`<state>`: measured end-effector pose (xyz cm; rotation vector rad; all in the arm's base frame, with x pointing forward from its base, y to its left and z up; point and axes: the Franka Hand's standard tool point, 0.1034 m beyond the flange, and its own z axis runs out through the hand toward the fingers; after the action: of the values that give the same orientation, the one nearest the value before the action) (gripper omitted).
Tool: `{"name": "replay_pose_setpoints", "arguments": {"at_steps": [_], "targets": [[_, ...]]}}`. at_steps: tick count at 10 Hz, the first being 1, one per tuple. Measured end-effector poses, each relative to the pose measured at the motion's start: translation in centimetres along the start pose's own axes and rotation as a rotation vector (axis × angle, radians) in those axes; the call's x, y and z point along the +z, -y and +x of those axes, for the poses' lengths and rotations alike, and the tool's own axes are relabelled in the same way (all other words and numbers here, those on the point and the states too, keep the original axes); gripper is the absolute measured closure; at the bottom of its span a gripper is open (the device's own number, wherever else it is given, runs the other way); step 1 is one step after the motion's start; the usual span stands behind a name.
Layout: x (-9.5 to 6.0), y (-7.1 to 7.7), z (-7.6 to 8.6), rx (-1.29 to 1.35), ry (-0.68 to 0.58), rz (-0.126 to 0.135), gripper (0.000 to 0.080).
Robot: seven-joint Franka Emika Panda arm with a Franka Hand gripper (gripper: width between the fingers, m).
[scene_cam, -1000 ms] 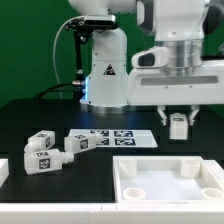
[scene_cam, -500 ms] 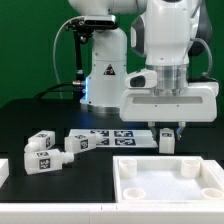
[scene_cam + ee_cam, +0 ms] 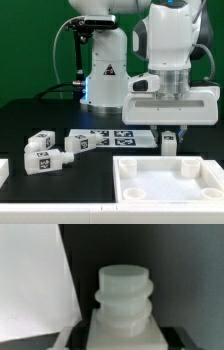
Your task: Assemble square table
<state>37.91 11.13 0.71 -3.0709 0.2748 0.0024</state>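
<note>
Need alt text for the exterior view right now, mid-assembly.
The gripper holds a white table leg upright just behind the square tabletop. At the exterior view's left, loose legs lie beside the marker board.

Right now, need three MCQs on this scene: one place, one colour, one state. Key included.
1. Where is the leg nearest the tabletop?
A. Lying flat at the exterior view's left
B. Upright by the marker board, at its end on the exterior view's right
C. Seated in a corner hole of the tabletop

2. What colour is the table?
A. Black
B. White
C. Green

3. The gripper is:
A. Open and empty
B. Out of view
C. Shut on the leg

Key:
1 B, the leg stands upright just off the board's end.
2 A, the bare surface is black.
3 C, the fingers clamp the leg in both views.
</note>
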Motion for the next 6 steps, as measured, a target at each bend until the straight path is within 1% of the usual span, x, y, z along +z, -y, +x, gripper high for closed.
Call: {"name": "replay_pose_setpoints", "arguments": {"at_steps": [1, 2, 3, 4, 5, 6], "targets": [[-0.2, -0.3, -0.1, -0.033, 0.045, -0.011, 0.0365], [-1.9, -0.6, 1.3, -0.060, 0.109, -0.017, 0.0222], [-3.3, -0.8, 3.1, -0.083, 0.126, -0.010, 0.0222], [-4.1, -1.2, 4.0, -0.122, 0.220, -0.009, 0.0165], [-4.8, -1.3, 5.4, -0.166, 0.298, 0.005, 0.0165], [-5.1, -1.2, 6.4, -0.181, 0.377, 0.015, 0.0152]]}}
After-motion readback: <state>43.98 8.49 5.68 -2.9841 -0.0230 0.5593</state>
